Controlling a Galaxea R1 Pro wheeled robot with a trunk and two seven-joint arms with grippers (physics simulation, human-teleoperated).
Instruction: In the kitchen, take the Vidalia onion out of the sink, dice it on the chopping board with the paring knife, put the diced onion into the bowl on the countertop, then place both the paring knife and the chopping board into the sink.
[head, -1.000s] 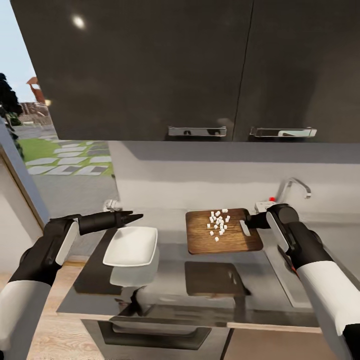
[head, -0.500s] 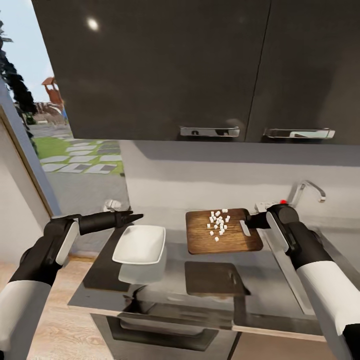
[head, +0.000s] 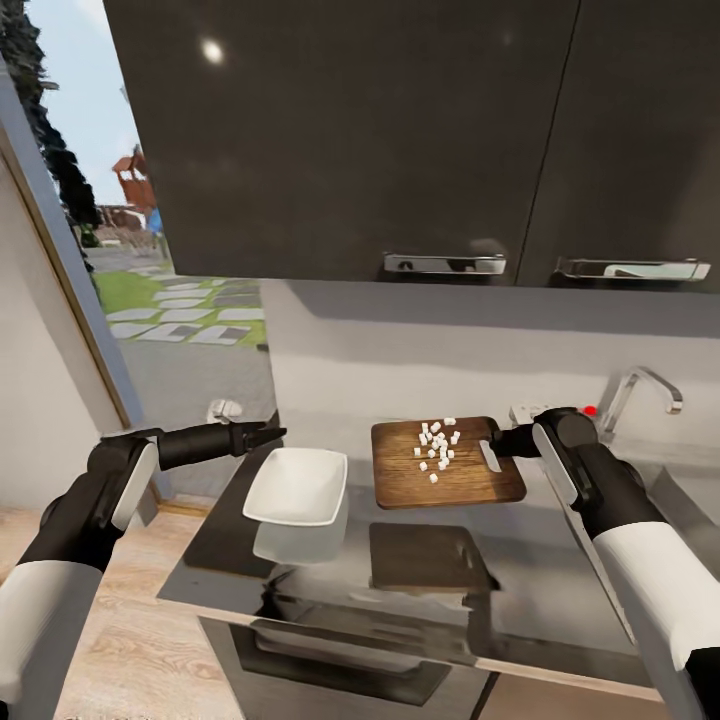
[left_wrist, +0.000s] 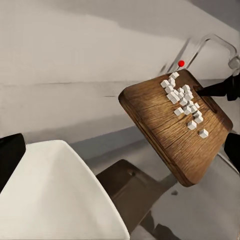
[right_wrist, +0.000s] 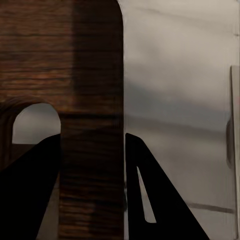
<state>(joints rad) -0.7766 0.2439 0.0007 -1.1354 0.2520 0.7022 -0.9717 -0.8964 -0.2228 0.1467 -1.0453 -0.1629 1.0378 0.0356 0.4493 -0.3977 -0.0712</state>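
The chopping board (head: 470, 480) hangs level above the countertop (head: 330, 575), with the diced onion (head: 438, 448) piled on its far half. My right gripper (head: 497, 443) is shut on the board's handle end; its fingers (right_wrist: 160, 200) straddle the strip beside the handle slot. The white bowl (head: 297, 487) stands on the countertop to the left of the board. My left gripper (head: 272, 434) hovers open above the bowl's far left corner, pointing toward the board (left_wrist: 165, 125). The sink's chrome faucet (head: 645, 385) stands behind my right arm. The paring knife is out of view.
Dark upper cabinets (head: 350, 140) hang low over the counter, with a grey wall behind. An oven front (head: 340, 660) sits under the counter edge. To the left are a glass opening onto a yard (head: 180, 310) and a wooden floor (head: 130, 600).
The whole view has shifted: counter, bowl and faucet slid right in the picture. Both arms and the held board keep their place in it, so the board now sits closer to the bowl.
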